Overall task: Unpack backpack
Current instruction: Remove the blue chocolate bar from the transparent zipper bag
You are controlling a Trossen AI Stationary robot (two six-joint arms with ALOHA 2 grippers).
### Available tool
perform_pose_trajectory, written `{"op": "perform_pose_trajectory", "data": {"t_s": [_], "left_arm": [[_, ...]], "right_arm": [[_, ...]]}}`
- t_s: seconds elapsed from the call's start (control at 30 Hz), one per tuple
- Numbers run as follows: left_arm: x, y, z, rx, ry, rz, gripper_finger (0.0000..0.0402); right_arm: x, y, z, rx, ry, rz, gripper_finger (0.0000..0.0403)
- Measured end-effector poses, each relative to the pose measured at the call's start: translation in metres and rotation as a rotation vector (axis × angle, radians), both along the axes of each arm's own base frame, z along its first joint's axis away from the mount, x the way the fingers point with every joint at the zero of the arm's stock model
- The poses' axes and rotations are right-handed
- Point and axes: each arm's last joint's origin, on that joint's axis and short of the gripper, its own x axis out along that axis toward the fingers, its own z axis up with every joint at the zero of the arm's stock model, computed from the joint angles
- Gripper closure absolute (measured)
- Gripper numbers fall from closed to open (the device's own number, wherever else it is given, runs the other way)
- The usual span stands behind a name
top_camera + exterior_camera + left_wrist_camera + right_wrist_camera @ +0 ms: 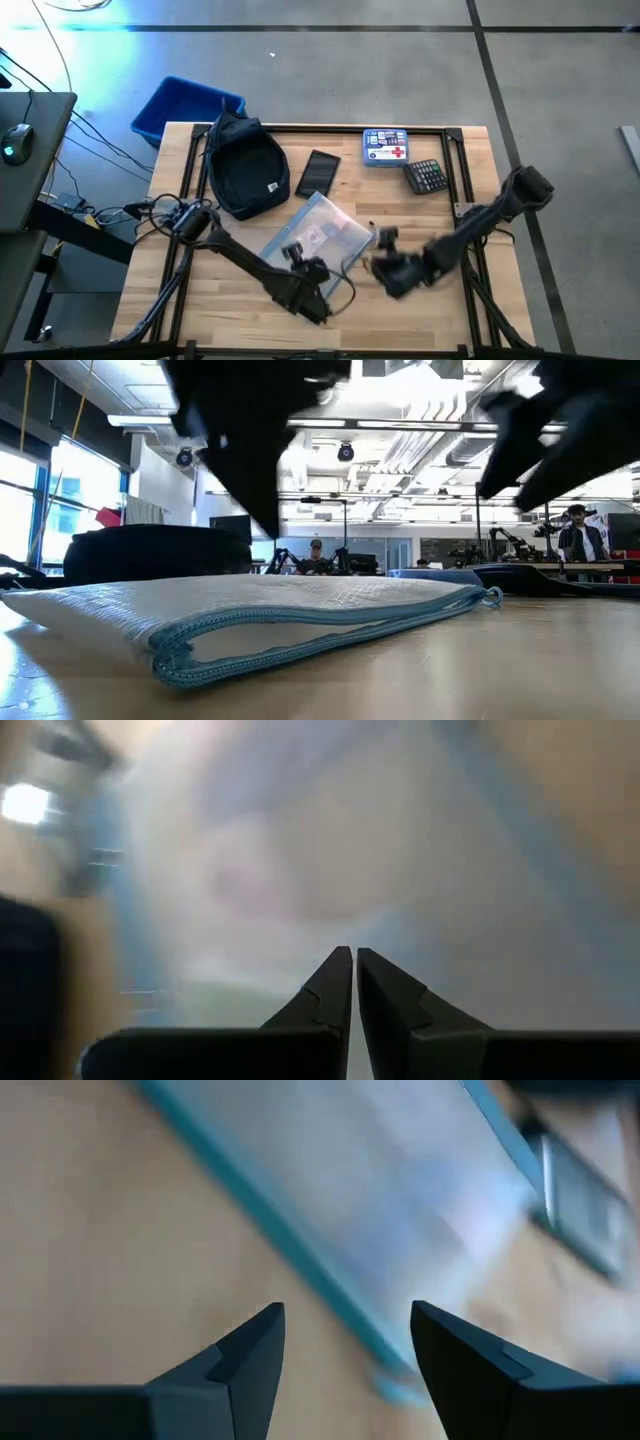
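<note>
The dark navy backpack (245, 165) lies flat at the table's far left, seen low as a dark mound (150, 550). A white mesh pouch with blue trim (322, 236) lies flat in the middle of the table (270, 610). My left gripper (293, 252) hovers over the pouch's near end, its fingers shut (354, 952), and the low view shows it clear above the pouch. My right gripper (383, 238) hangs open (348, 1308) above the table at the pouch's right-hand blue edge (300, 1250).
A flat black case (318, 172) lies right of the backpack. A blue first-aid box (385, 145) and a calculator (425, 176) sit at the far right. A bright blue bin (180, 105) stands beyond the table's far left corner. People stand in the room behind (577, 535).
</note>
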Motion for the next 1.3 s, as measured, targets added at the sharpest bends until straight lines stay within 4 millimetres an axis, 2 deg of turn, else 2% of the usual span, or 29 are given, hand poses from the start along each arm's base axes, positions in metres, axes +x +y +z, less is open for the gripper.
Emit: {"op": "perform_pose_trajectory", "data": {"t_s": [0.1, 0.23, 0.43, 0.6, 0.73, 1.0, 1.17, 1.3], "left_arm": [[0.010, -0.015, -0.005, -0.071, -0.135, -0.077, 0.0399], [0.016, -0.037, -0.015, -0.169, -0.099, -0.362, 0.0377], [0.005, -0.059, -0.017, -0.142, -0.085, -0.508, 0.0294], [0.000, -0.060, -0.024, -0.118, -0.066, -0.442, 0.0215], [-0.005, -0.057, -0.035, -0.016, -0.002, -0.430, 0.0183], [-0.017, -0.050, -0.045, 0.051, 0.094, -0.321, 0.0192], [-0.025, -0.043, -0.045, 0.069, 0.131, -0.213, 0.0216], [-0.036, -0.035, -0.044, 0.121, 0.228, -0.144, 0.0244]], "right_arm": [[-0.011, 0.029, -0.010, -0.004, -0.035, 0.082, 0.0203], [-0.025, 0.046, -0.022, -0.066, -0.075, 0.068, 0.0203], [-0.023, 0.047, -0.036, -0.200, -0.150, -0.001, 0.0203], [-0.015, 0.041, -0.045, -0.193, -0.092, -0.015, 0.0203], [-0.013, 0.040, -0.050, -0.179, -0.053, -0.014, 0.0203], [-0.014, 0.040, -0.051, -0.183, -0.050, -0.012, 0.0203], [-0.014, 0.040, -0.051, -0.182, -0.052, -0.013, 0.0203], [-0.014, 0.040, -0.051, -0.181, -0.053, -0.012, 0.0203]]}}
